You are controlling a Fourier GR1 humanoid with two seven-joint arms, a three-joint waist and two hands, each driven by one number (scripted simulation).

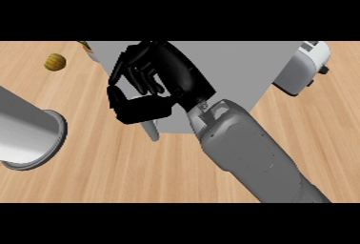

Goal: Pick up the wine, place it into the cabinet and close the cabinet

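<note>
My right hand (144,88) is over the front left part of the grey cabinet (243,59), which fills the upper middle of the head view. Its fingers are curled towards the thumb, and I see nothing between them. A pale, narrow handle-like piece (152,130) sticks out just below the thumb, at the cabinet's near edge. My right forearm (246,147) runs in from the lower right. No wine bottle shows; the hand and the cabinet may hide it. My left hand is out of view.
A white and grey toaster (304,66) stands at the upper right beside the cabinet. A small yellow-brown object (55,62) lies at the upper left. A large grey cylinder with a flared rim (28,136) lies at the left edge on the wooden counter (126,171).
</note>
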